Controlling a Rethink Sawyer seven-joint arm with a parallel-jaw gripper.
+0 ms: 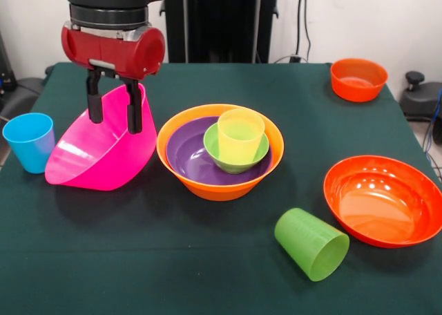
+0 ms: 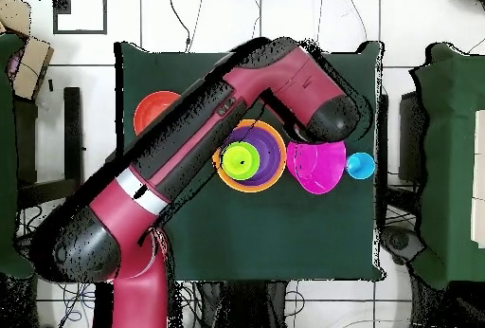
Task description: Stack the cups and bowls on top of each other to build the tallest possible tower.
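Green cup (image 1: 312, 244): on its side at the table's near edge, mouth turned toward the camera, just beside the red-orange bowl (image 1: 384, 200).
Tower (image 1: 220, 151): mid-table; large orange bowl holding purple bowl (image 1: 186, 154), small green bowl (image 1: 235, 151) and yellow cup (image 1: 240, 135), nested upright.
Pink bowl (image 1: 100, 153): touching the tower's left side, tipped up on its edge.
Gripper (image 1: 114, 117): open over the pink bowl's raised rim, neither finger inside.
Blue cup (image 1: 29, 141): upright, touching the pink bowl's left side.
Small orange bowl (image 1: 358, 79): far right corner, alone.
Table (image 1: 173, 260): dark green cloth.
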